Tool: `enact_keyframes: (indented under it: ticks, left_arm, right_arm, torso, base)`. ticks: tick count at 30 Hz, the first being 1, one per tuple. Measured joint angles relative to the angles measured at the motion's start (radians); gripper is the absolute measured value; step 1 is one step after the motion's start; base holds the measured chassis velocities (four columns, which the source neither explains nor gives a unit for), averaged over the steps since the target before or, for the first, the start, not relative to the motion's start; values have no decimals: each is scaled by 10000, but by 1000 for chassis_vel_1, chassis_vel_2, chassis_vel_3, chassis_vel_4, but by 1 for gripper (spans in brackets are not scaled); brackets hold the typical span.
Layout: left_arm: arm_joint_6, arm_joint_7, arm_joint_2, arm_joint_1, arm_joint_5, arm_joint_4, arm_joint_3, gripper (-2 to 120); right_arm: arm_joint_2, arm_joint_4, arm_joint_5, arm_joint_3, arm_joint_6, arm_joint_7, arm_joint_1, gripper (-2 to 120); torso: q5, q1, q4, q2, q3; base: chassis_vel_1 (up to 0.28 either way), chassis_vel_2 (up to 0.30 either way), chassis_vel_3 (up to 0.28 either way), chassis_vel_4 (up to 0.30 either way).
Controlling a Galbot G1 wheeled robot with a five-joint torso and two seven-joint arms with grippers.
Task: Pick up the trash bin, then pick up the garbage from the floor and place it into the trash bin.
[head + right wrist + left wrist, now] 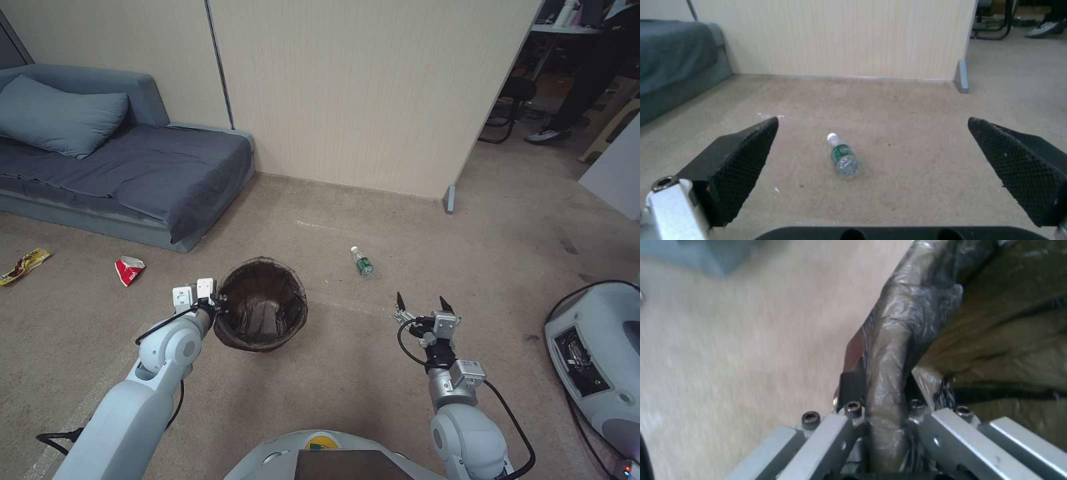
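Carpet (pixel 373 373): bottle (pixel 843 159) ahead of spread right gripper (pixel 871 146)

white arms (pixel 133 407), black cables, seemingly textured pads (pixel 742 160)

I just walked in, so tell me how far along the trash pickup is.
Done: the left gripper is shut on the bag-lined rim of the round brown-lined trash bin. In hand: the open right gripper faces the clear green-labelled plastic bottle. Left: that bottle, the red wrapper and the yellow wrapper, all on the floor.
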Motion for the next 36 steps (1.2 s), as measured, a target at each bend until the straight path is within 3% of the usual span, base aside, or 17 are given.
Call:
enact_keyframes:
  ticks: [5,7,11,14,17,26,36]
  left_arm:
    - [-6,80,187,173,149,-1057,-367,0]
    - [-14,242,346,419,350,-1943,-667,0]
    - [-16,405,449,675,535,-2598,-874,0]
    - [-19,593,428,1121,904,-3614,-1097,0]
    - [-31,821,316,1469,1473,-4158,-1211,0]
    - [-33,1191,72,2284,2408,-4226,-1690,0]
    - [-36,1192,-91,2302,2459,-4187,-1687,0]
  right_arm:
    - [-5,7,-2,-1,-30,0,-3,100]
    - [-3,27,-5,-9,-39,-6,4,100]
    - [8,41,-12,-22,-55,-10,7,100]
    - [14,74,-26,-10,-57,-13,-5,100]
    - [-2,93,-27,41,-42,-18,-35,100]
    - [20,148,-57,67,43,-59,-87,100]
    - [78,340,-142,78,91,-103,-177,100]
  torso:
    - [2,0,-1,0,0]
    - [3,0,0,0,0]
    - [3,0,0,0,0]
    - [1,0,-1,1,-1]
    - [3,0,-2,1,-1]
    - [2,0,0,1,-1]
    - [1,0,-1,1,-1]
  base:
    - [0,0,0,0]
    - [0,0,0,0]
    - [0,0,0,0]
    - [0,0,0,0]
    - [0,0,0,0]
    - [0,0,0,0]
    - [0,0,0,0]
